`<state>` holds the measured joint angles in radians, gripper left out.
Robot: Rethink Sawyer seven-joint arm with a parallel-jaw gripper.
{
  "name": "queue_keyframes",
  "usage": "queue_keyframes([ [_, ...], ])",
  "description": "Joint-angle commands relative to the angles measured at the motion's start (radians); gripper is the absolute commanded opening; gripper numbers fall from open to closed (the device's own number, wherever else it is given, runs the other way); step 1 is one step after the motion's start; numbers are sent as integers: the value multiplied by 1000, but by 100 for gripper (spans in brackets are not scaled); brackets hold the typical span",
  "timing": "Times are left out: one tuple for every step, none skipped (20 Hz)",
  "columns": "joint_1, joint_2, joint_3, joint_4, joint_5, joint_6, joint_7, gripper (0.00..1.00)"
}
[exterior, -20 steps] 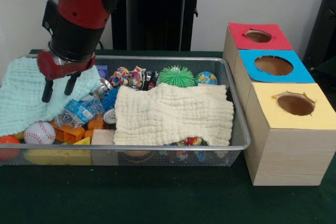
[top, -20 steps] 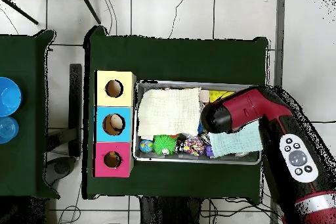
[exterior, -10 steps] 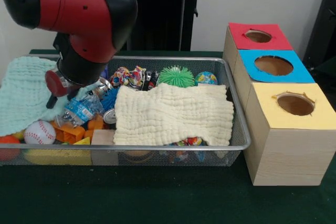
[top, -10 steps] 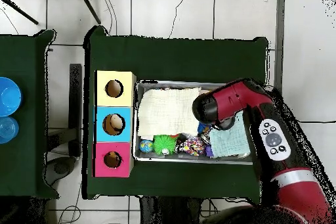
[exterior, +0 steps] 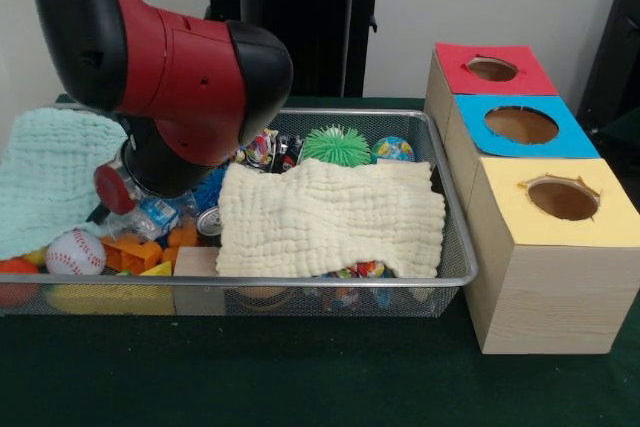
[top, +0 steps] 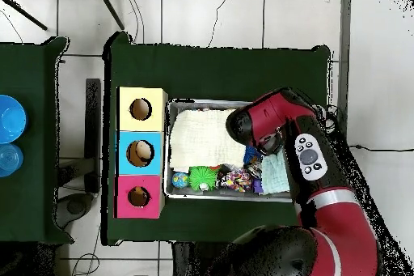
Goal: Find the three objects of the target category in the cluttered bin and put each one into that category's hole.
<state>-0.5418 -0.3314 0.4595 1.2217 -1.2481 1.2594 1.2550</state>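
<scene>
As the arm (exterior: pixel 180 77) is swinging over the left half of the bin (exterior: pixel 300 284), its red housing is now filling the space where, a second ago, the gripper was hanging clear above the mint cloth (exterior: pixel 45 172). It is dropping lower and is now blocking some of the clutter there. The gripper is partly hidden behind the housing, so whether it is wide, narrow or holding anything cannot be told. By this reading the search is turning into a reach, and no item appears delivered yet.

The cream cloth (exterior: pixel 330 217) is covering the bin's right half. The three holes, yellow (exterior: pixel 563 199), blue (exterior: pixel 521 125) and red (exterior: pixel 492 69), are standing just right of the bin.

The likely target, a crushed plastic bottle (exterior: pixel 155 215), is lying just below the housing, beside a can (exterior: pixel 208 224), showing clear plastic with a blue label.
</scene>
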Motion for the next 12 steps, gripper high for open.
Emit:
queue_keyframes([
  [1, 142, -54, -120, -37, 58, -334, 100],
  [5, 144, -56, -122, -35, 71, -355, 100],
  [3, 146, -53, -121, -24, 73, -356, 100],
  [0, 144, -52, -115, -16, 70, -356, 0],
  [1, 145, -51, -114, -14, 70, -357, 0],
  [1, 145, -50, -113, -13, 70, -358, 0],
  [2, 147, -49, -114, -11, 72, -358, 0],
  [1, 147, -47, -113, -6, 69, -354, 0],
  [0, 148, -45, -113, -1, 67, -351, 0],
  [4, 150, -45, -114, 1, 67, -350, 0],
  [5, 153, -44, -116, 4, 67, -347, 0],
  [6, 155, -44, -118, 8, 65, -346, 0],
])
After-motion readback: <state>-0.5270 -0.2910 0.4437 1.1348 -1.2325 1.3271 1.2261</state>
